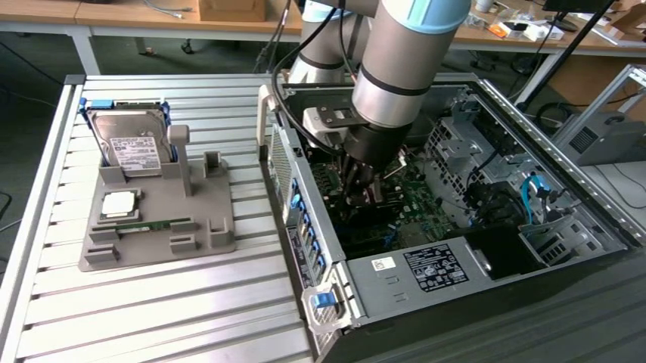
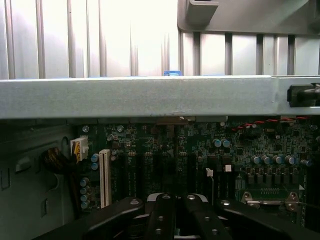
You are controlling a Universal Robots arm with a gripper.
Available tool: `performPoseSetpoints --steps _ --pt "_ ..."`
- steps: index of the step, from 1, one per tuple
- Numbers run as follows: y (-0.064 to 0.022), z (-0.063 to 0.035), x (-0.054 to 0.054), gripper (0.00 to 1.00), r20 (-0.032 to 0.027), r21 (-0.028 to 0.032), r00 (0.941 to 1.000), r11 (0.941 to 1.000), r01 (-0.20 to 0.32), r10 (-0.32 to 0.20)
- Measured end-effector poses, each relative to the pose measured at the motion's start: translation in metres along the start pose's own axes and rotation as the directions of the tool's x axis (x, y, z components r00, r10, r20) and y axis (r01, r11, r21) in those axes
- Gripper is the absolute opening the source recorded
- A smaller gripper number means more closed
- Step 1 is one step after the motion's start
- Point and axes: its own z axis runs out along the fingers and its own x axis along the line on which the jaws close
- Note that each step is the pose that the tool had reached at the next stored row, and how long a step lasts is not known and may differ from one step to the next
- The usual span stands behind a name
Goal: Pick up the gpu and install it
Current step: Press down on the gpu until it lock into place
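Gpu placement is hard for us to settle: we judge it sits right under the gripper (image 1: 358,193), down at the expansion slots, where the dark fingers (image 2: 160,215) hide any thin card seen edge-on. Those fingers are drawn fully together, and the card's edge is not pinched between them, but we cannot tell whether they press on it. The gripper hangs low over the motherboard (image 1: 424,200), which suits seating a card straight into a slot. The arm (image 1: 399,68) comes down steeply into the open computer case (image 1: 565,174), with its wrist pointing nearly straight down. Well apart, toward the exterior view's left, a grey fixture (image 1: 217,238) on the table (image 1: 151,318) props the hard drive (image 1: 136,147) upright and holds the memory stick (image 1: 151,225) flat for easy picking.
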Motion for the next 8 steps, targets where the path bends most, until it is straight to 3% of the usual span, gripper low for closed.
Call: performPoseSetpoints --steps 8 --pt "0.0 0.0013 0.0 0.11 -0.0003 -0.0001 1.0 1.0 0.0 0.0"
